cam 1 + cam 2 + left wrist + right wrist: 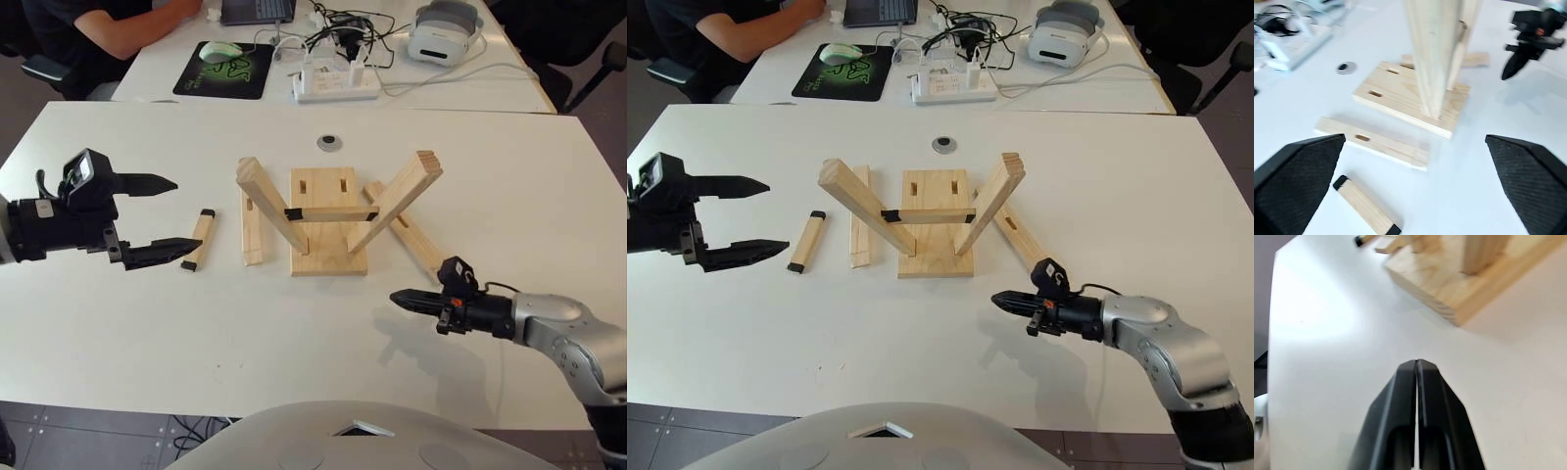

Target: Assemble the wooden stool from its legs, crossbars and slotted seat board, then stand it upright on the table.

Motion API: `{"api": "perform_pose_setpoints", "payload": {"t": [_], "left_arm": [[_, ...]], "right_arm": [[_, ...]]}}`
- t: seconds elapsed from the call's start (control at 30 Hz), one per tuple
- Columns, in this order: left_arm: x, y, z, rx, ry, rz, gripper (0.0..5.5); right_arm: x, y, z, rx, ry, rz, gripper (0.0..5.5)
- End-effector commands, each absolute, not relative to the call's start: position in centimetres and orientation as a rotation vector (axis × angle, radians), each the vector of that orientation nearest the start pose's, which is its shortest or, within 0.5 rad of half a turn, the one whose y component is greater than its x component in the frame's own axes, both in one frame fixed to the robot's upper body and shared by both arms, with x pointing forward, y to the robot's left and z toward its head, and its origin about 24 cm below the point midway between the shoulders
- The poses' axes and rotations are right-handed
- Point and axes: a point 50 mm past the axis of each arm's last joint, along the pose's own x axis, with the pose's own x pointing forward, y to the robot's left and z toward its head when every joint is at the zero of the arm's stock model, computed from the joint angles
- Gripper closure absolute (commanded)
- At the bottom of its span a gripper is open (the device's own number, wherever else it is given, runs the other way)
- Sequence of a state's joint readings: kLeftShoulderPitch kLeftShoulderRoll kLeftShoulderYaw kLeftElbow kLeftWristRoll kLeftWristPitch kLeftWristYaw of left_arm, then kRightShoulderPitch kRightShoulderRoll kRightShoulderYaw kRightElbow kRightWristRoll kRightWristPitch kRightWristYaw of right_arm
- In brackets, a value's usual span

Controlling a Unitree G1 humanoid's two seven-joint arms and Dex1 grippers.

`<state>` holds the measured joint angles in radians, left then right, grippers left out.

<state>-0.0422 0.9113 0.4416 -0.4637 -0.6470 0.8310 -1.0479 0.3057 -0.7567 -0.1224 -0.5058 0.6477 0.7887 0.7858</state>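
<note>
Left gripper (186,211), spread wide, hangs at the loose crossbar (204,225); right gripper (397,298) pinched together, empty. Recommend grasping the crossbar mid-length, squarely.

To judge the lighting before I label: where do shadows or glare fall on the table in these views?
Left eye view: the right pincer throws a soft shadow on the table just beneath it. Right wrist view: a bright glare patch on the table, apart from the seat board. Left wrist view: a faint shadow lies on the table under the right pincer.
</note>
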Motion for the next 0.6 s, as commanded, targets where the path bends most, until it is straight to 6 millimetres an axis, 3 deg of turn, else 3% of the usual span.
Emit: {"api": "perform_pose_setpoints", "payload": {"t": [0.03, 0.17, 0.27, 0.43, 0.6], "left_arm": [[20.8, 23.0, 17.5, 0.066, 0.108, -0.687, 1.00], [19.6, 19.7, 14.7, -0.058, 0.010, -0.332, 1.58], [18.9, 18.9, 14.2, -0.078, -0.001, -0.197, 1.99], [18.6, 19.1, 15.2, 0.020, -0.066, -0.005, 2.79], [18.4, 19.6, 16.4, 0.100, -0.122, 0.093, 3.42]], "right_arm": [[18.2, -21.6, 10.3, 0.032, 0.456, 0.654, 5.50], [20.5, -20.1, 13.0, -0.034, 0.156, 0.349, 5.50], [20.9, -18.5, 13.9, -0.092, 0.095, 0.291, 5.50], [21.2, -17.0, 15.7, -0.132, -0.037, 0.192, 5.50], [21.1, -18.4, 16.5, -0.216, -0.074, 0.032, 5.50]]}}
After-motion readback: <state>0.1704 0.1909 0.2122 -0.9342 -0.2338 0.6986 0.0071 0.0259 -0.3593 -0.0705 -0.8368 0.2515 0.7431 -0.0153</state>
